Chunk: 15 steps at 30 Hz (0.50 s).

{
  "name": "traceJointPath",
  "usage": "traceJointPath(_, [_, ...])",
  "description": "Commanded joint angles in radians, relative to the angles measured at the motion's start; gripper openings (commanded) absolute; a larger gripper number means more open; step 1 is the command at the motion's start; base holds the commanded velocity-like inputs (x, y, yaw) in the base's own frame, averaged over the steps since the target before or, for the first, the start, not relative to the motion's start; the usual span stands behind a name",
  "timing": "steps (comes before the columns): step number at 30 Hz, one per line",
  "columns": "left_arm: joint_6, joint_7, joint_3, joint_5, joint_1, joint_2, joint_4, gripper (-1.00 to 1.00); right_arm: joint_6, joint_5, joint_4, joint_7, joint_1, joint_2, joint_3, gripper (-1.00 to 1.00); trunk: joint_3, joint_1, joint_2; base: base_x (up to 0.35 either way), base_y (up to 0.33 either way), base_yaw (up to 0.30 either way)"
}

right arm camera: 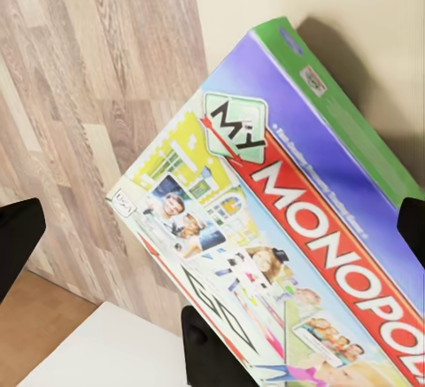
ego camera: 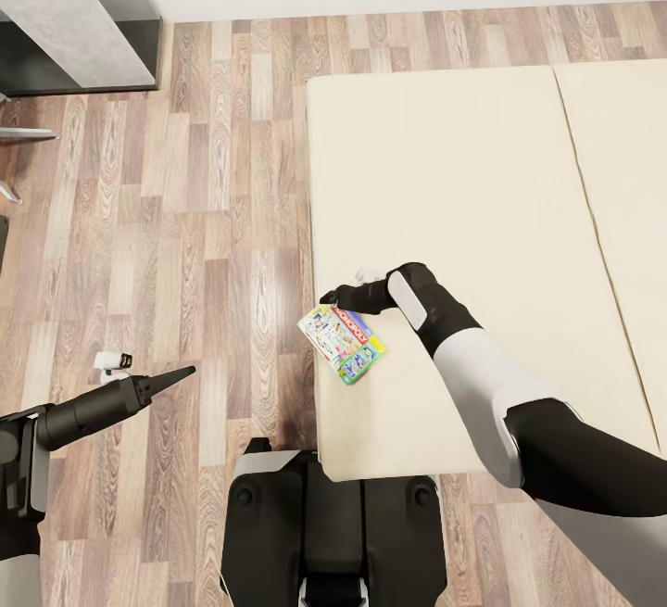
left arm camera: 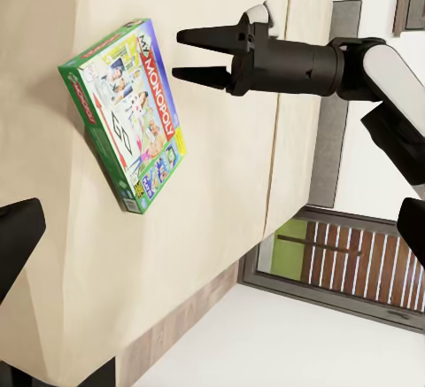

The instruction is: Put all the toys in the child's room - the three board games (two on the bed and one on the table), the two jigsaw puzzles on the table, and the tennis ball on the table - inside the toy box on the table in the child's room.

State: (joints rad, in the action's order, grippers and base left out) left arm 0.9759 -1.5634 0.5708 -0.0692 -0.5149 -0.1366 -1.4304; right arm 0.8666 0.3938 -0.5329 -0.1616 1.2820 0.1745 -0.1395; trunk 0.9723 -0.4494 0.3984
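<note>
Monopoly's flat white-and-green card box (ego camera: 342, 343) overhangs the beige bed's (ego camera: 482, 181) edge; the black right gripper's (left arm camera: 188, 55) wide-spread fingers could nudge it off

Bright, even, diffuse light fills all three renders, with no glare. The Monopoly box (right arm camera: 292, 254) casts a soft shadow on the mattress (right arm camera: 336, 15). Fine detail is somewhat soft in the wrist close-ups.
</note>
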Motion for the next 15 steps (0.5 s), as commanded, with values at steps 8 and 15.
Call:
traceJointPath(8, [0.01,-0.007,0.001,-0.007,-0.001,0.0,-0.001,1.0,0.038,-0.016,-0.009,-0.003,0.0,0.0,-0.002,1.0,0.001,-0.001,0.002,0.0,0.0,0.0])
traceJointPath(15, [0.01,-0.007,0.001,-0.006,-0.001,0.0,-0.001,1.0,0.062,-0.016,-0.011,0.027,0.0,0.0,0.001,1.0,0.001,-0.001,0.002,0.0,0.0,0.0])
